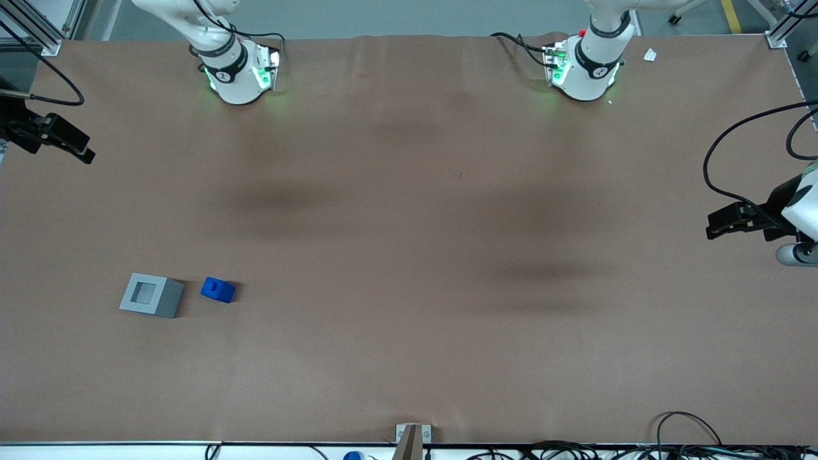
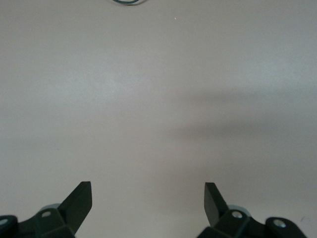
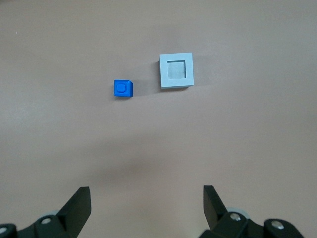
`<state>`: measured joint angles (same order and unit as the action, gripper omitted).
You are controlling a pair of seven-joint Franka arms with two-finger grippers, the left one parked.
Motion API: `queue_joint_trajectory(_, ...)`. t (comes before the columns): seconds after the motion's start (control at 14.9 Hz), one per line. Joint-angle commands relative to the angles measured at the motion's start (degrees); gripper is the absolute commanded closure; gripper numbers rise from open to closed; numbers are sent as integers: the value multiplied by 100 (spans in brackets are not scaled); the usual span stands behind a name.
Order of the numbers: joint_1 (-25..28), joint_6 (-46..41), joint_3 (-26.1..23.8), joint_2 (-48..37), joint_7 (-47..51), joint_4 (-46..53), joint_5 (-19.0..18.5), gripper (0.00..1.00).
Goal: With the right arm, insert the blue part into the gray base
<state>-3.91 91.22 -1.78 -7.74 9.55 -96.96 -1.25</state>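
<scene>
Overhead, the right arm's fingers (image 3: 146, 208) hang spread apart, well above the blue part (image 3: 123, 89) beside the gray base (image 3: 176, 70).

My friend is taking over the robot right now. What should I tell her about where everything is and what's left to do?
Tool: open, holding nothing, high above the table, looking down on both pieces and well away from them.
Blue part: sitting on the brown table, toward the working arm's end, beside the gray base with a small gap between them.
Gray base: upright, its square recess facing up and empty.
Done: nothing yet; the blue part is untouched.
Left: lower onto the blue part, grab it, lift it over the recess, push it in.
</scene>
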Motion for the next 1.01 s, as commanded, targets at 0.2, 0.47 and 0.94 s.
queue_joint_trajectory(0.2, -66, -131, -60, 36, -23, 168, -139, 0)
queue_joint_trajectory(0.47, -58, -148, -60, 229, -23, 169, -192, 0)
queue_joint_trajectory(0.94, 74, 10, -86, 764, 47, 362, -122, 0)
